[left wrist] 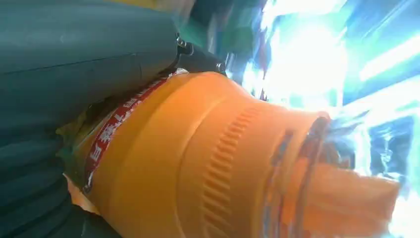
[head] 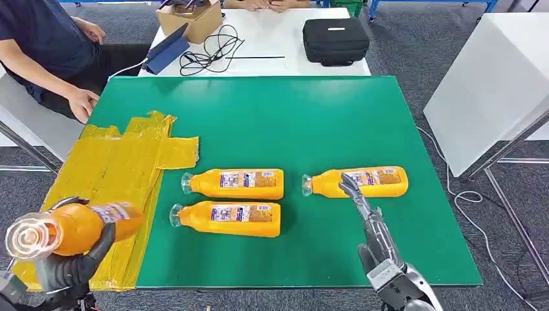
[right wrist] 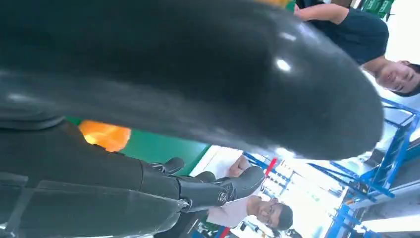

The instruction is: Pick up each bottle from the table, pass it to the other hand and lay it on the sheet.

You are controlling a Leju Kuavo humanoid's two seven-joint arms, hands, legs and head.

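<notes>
Left hand: our left hand (head: 68, 259) grips an orange bottle (head: 78, 227) near the table's front left corner, fingers wrapped round its body, clear cap end pointing toward us.
Held bottle: it hangs above the front end of the yellow sheet (head: 116, 175); in the left wrist view we see the bottle's ribbed shoulder (left wrist: 218, 163) close up, with the hand (left wrist: 74, 84) against its label.
Right hand: our right hand (head: 366, 210) stretches forward over the green mat (head: 311, 123), fingers straight and close together, holding nothing; the fingertips overlap the single bottle on the right (head: 379, 181), and we cannot tell whether they touch it.
Other bottles: two more lie side by side in the middle of the mat, the far one (head: 236, 183) and the near one (head: 230, 218), caps toward the sheet.
Sheet: it lies spread flat along the mat's left edge.
Bystander: a person's hand (head: 83, 103) rests at the table's far left corner.
</notes>
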